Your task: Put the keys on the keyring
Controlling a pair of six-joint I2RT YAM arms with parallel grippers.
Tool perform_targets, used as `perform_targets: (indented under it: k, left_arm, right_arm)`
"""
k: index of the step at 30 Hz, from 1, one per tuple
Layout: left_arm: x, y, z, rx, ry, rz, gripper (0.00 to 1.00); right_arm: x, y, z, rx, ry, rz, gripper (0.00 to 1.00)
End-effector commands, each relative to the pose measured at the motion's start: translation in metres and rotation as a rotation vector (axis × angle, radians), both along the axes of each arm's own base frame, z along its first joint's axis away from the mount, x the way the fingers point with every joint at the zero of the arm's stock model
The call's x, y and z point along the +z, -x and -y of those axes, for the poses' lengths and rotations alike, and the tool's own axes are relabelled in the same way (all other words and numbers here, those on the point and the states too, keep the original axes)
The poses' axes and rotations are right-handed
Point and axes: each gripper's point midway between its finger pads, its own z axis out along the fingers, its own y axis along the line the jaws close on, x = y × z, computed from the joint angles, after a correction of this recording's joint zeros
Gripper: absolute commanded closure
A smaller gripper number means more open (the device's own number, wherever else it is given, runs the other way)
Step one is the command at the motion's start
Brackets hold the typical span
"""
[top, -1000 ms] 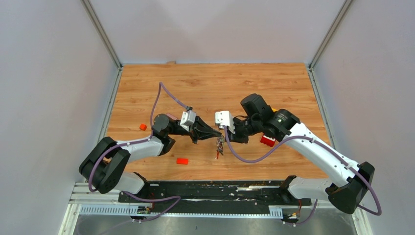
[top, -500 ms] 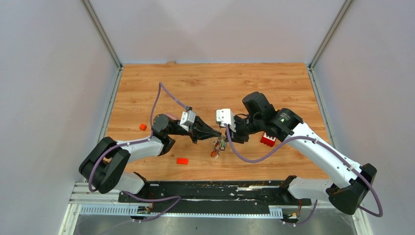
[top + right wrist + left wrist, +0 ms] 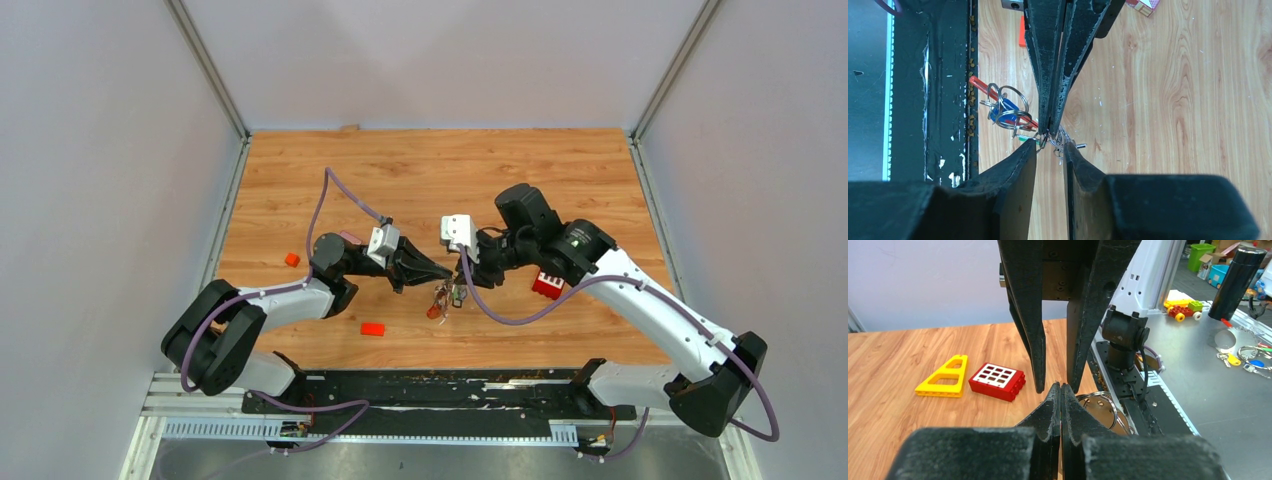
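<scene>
My left gripper (image 3: pixel 443 276) is shut and pinches the keyring bunch (image 3: pixel 440 299), which hangs below its tips above the table. In the right wrist view the bunch shows metal rings (image 3: pixel 1010 107), a blue-tagged key (image 3: pixel 999 110), a green tag (image 3: pixel 1024 138), the red strap (image 3: pixel 982 85) and the grey chain (image 3: pixel 1064 139). My right gripper (image 3: pixel 1049 146) is open, with its fingertips on either side of the left gripper's shut tips and the chain. In the left wrist view my left gripper (image 3: pixel 1061 386) is shut, with a ring (image 3: pixel 1102 406) beside it.
A red studded brick (image 3: pixel 546 286) lies under the right arm, and also shows in the left wrist view (image 3: pixel 998 380) next to a yellow piece (image 3: pixel 944 377). Two small orange blocks (image 3: pixel 292 259) (image 3: pixel 373 328) lie at the left. A black rail (image 3: pixel 440 392) runs along the near edge.
The hanging bunch has swung a little to the left. My right gripper has shifted slightly up and closer to the left gripper's tips. The left arm has hardly moved.
</scene>
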Motion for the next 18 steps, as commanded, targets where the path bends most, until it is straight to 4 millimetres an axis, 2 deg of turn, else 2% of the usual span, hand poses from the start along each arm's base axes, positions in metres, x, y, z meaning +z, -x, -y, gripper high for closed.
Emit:
perform_targets:
  k: [1,8,18]
  left_arm:
    - [0.0225,-0.0005,-0.0037,0.025,0.07,0.066,1.0]
    - [0.0231,-0.0001,-0.0039,0.027,0.073,0.061,1.0]
    - [0.0225,-0.0007,-0.0043,0.03,0.072,0.058,1.0]
  right_arm:
    - [0.0106,-0.0031,-0.011,0.003,-0.068,-0.009,0.73]
    - [0.0047,-0.0046,-0.0098,-0.005,-0.069,-0.018,0.84]
    - [0.0065,-0.0059,-0.0079,-0.011,-0.082,-0.02,0.89]
